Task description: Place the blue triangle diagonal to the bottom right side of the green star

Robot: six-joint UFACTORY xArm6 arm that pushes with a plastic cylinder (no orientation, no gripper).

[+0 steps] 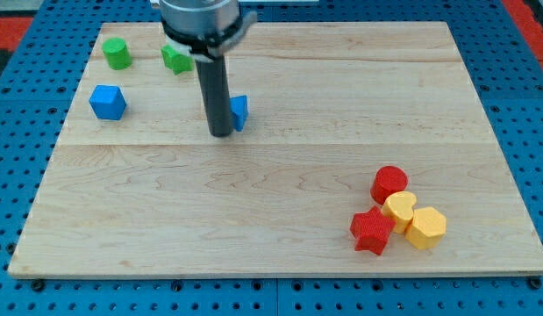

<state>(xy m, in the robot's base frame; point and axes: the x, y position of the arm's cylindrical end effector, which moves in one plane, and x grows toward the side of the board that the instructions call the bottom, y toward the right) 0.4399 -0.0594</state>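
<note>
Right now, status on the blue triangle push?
My tip down, touching blue triangle on its left side. Triangle sits lower right of green star. Nothing between them; blue cube well left.

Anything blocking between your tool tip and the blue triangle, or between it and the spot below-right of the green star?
Nothing visible. My tip sits right against the blue triangle, on its left. The green star lies up-left; no block between them.

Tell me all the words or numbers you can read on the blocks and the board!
There are none. No block carries letters or numbers: not the blue triangle, the green star, the blue cube or the red and yellow blocks. The wooden board is plain, and so is my tip.
</note>
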